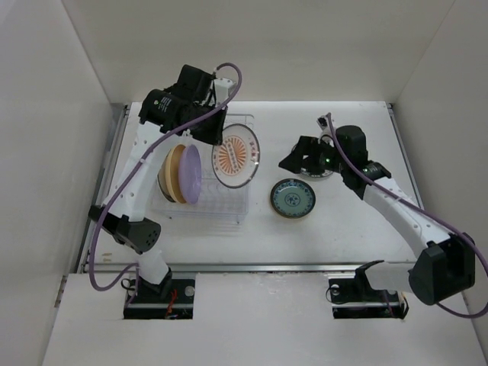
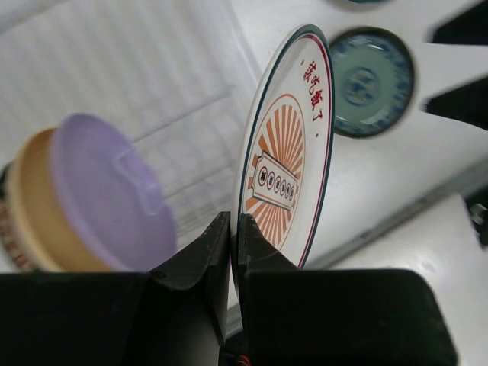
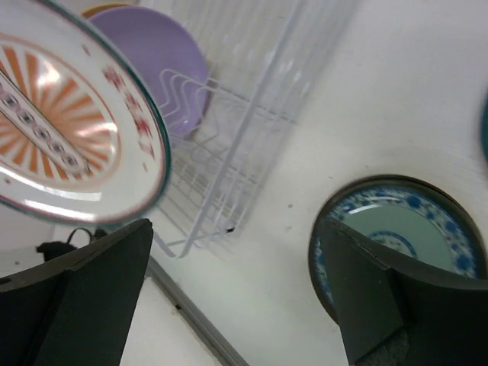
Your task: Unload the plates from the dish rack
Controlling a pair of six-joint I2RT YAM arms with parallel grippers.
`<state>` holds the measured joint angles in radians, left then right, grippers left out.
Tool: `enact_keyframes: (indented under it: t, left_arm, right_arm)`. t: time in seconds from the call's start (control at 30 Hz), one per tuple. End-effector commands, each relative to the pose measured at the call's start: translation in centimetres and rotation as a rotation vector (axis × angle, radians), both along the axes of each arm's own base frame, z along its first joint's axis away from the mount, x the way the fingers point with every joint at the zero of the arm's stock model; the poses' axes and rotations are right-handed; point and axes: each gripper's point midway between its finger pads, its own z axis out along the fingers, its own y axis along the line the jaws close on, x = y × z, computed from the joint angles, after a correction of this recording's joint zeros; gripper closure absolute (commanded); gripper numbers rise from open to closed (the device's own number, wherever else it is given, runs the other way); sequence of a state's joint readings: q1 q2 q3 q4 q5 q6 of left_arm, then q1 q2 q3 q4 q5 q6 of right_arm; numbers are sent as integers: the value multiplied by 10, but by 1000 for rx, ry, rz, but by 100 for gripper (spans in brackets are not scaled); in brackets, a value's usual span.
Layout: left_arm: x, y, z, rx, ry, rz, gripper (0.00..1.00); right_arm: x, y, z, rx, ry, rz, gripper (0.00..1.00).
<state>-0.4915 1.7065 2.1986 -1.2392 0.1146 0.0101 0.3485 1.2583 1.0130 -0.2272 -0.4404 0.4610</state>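
Left of centre on the desk [image 1: 351, 229] sits the dish rack [image 1: 221, 215], lavender plate [image 1: 192, 174] upright inside. The orange-red plate [image 1: 235, 155] hangs tilted over the rack's right end: pass it to the right tool, then lay it flat by the teal plate [image 1: 293, 198]. The left arm arches over the rack, left tool [image 2: 233, 229] clenched on that rim; right tool [image 3: 235, 229] gapes, released.

White table [image 1: 343, 229] enclosed by plain pale walls [image 1: 46, 114].
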Motion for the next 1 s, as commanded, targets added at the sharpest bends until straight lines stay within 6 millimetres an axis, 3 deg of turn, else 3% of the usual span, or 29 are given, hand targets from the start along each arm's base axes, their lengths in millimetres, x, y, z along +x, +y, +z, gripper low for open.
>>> enact_keyframes:
  t: [0.0, 0.13, 0.23, 0.37, 0.4, 0.43, 0.53, 0.63, 0.67, 0.73, 0.8, 0.83, 0.9, 0.97]
  left_arm:
    - [-37, -56, -1, -245, 168, -290, 100]
    - [-43, -69, -11, -290, 243, -370, 100]
    - [-40, -74, -16, -298, 250, -397, 100]
    - [-31, -75, -25, -296, 260, -386, 100]
    - [-29, -73, -26, -286, 256, -378, 100]
    - [-22, -72, -31, -262, 245, -360, 100]
    - [-7, -61, -42, -182, 215, -289, 99]
    - [8, -50, -46, -118, 170, -216, 68]
    - [15, -41, -49, -68, 147, -176, 30]
    - [29, -31, -47, -28, 99, -84, 0]
    - [56, 7, -34, 118, -28, 120, 0]
    - [56, 7, -34, 119, -28, 121, 0]
    - [69, 38, -27, 248, -101, 253, 0]
    - [69, 55, -32, 342, -101, 293, 0]
  right_arm:
    - [-1, 40, 38, 154, -106, 197, 5]
    - [3, 49, 38, 174, -114, 227, 6]
    - [3, 54, 32, 191, -94, 260, 18]
    - [-3, 64, 22, 234, -43, 305, 60]
    - [-3, 64, 22, 238, -36, 302, 91]
    - [0, 64, 22, 234, -38, 288, 100]
    - [3, 61, 20, 228, -38, 251, 100]
    - [10, 57, 21, 225, -30, 190, 100]
    - [13, 55, 24, 220, -35, 171, 100]
    - [27, 46, 21, 207, 7, 73, 100]
    - [46, 29, 13, 188, 55, -34, 100]
    - [52, 22, 5, 174, 75, -66, 100]
    - [64, 6, 6, 178, 90, -144, 100]
    - [78, -26, -9, 142, 133, -292, 100]
